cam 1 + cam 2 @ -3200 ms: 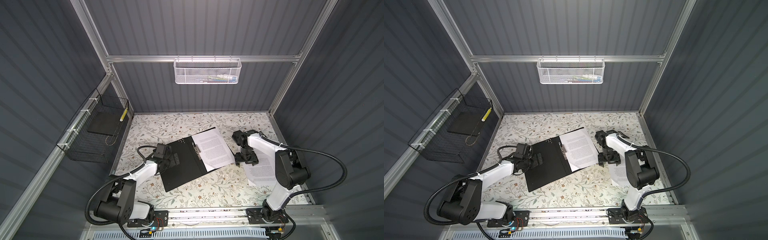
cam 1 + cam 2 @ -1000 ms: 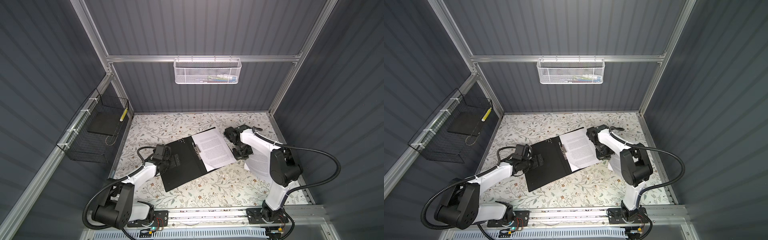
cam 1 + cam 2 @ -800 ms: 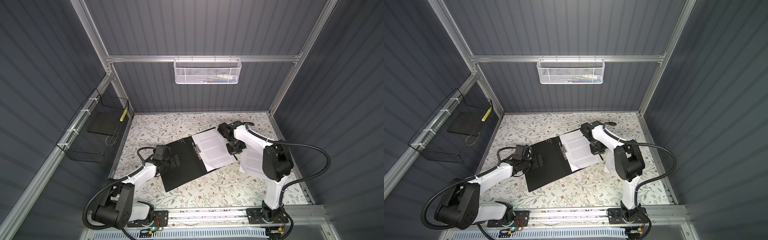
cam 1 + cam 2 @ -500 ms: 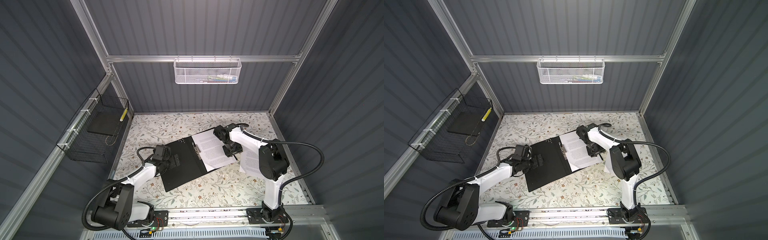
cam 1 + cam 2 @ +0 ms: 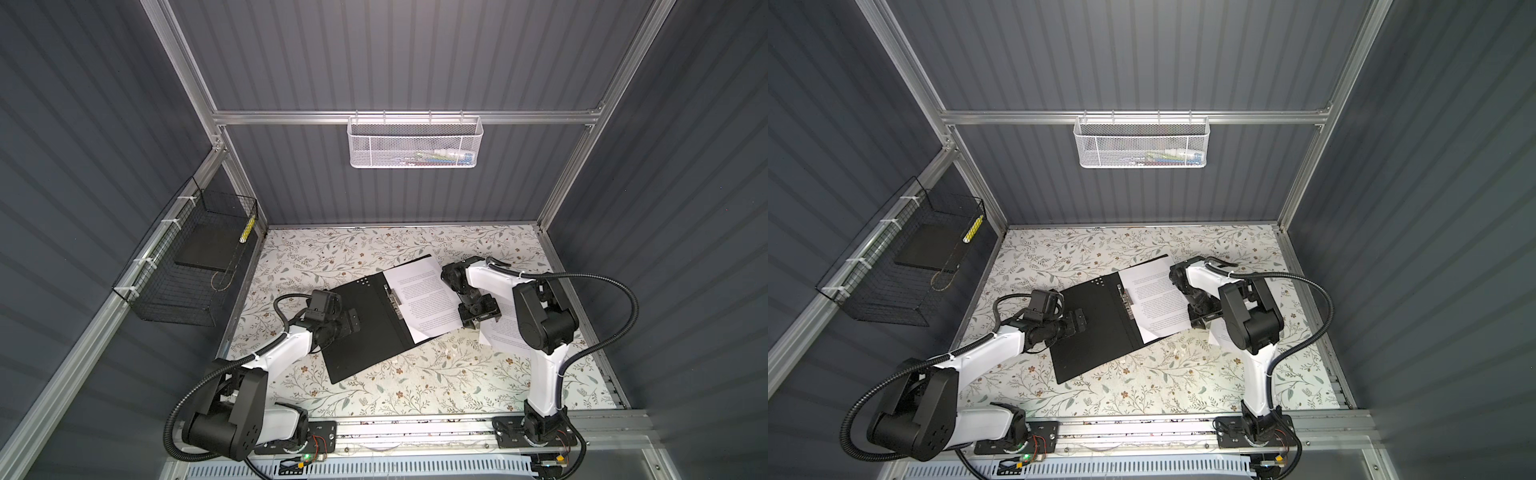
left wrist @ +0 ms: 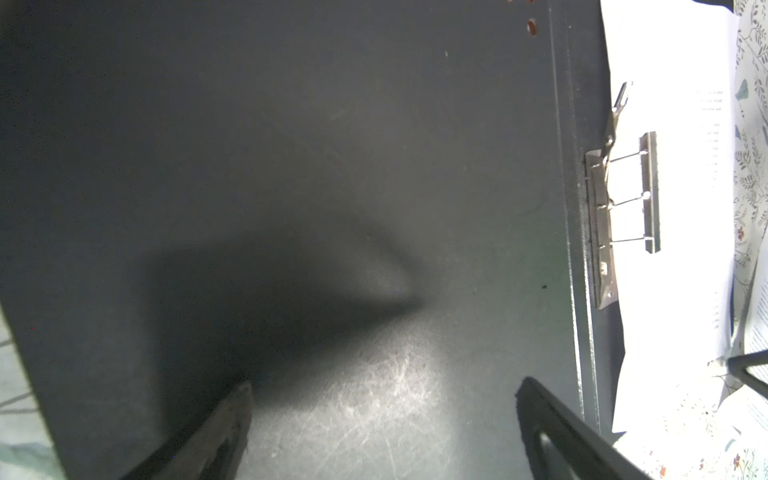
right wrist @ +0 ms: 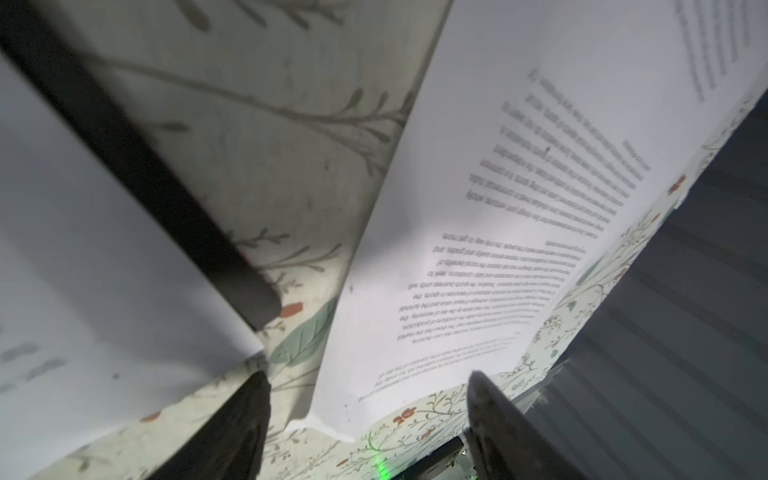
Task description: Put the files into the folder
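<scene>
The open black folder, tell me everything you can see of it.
The open black rectangular folder lies flat and skewed on the floral table, matte scuffed inside up. A silver metal clip sits along its spine, its bar over a white printed sheet covering the right half. The left claw, open, is over the left half.

We see the left arm [image 5: 286,349] and right arm [image 5: 546,374] built alike: white links, black joints, a black ribbed hose [image 5: 582,274] behind the jaws, dark tapered fingers [image 6: 220,432].
</scene>
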{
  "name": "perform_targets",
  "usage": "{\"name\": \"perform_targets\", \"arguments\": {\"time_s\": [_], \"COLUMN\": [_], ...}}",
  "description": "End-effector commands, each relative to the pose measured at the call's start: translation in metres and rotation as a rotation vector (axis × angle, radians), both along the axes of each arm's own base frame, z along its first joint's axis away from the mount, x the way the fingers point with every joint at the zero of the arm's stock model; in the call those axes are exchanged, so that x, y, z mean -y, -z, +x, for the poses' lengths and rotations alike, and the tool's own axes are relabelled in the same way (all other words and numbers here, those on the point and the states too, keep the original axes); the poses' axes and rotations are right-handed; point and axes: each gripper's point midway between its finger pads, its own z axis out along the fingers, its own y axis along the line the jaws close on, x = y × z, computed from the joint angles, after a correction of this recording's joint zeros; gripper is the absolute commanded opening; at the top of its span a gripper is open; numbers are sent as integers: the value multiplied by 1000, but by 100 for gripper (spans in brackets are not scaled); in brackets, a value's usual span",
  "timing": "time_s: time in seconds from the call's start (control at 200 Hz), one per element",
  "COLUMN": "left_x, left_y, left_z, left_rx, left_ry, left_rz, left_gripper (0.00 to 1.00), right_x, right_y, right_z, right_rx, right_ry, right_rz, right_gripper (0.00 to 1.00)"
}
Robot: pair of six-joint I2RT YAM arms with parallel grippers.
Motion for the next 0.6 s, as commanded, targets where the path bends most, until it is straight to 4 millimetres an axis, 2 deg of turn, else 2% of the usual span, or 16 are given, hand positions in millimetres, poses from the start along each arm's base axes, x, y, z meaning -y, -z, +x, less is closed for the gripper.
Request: {"name": "perform_targets", "arguments": {"time_s": [0.0, 0.17, 0.315, 0.595], "left_x": [-2, -1, 0, 2], "left_y": [7, 7, 5, 5], "left_z": [-5, -4, -2, -1], "left_rx": [-27, -24, -20, -23], "left_ry": [4, 5, 9, 13], "left_rz": [-1, -4, -4, -10], "left_gripper": [100, 100, 100, 100], "right_x": [4, 13, 12, 15], "right_y": [9, 15, 16, 16], "right_z": [-2, -10, -16, -22], "right_rx": [-14, -53, -62, -68], "right_ry": [34, 38, 51, 51], "right_rz": [-7, -46, -25, -21], "right_gripper": [74, 69, 52, 26]}}
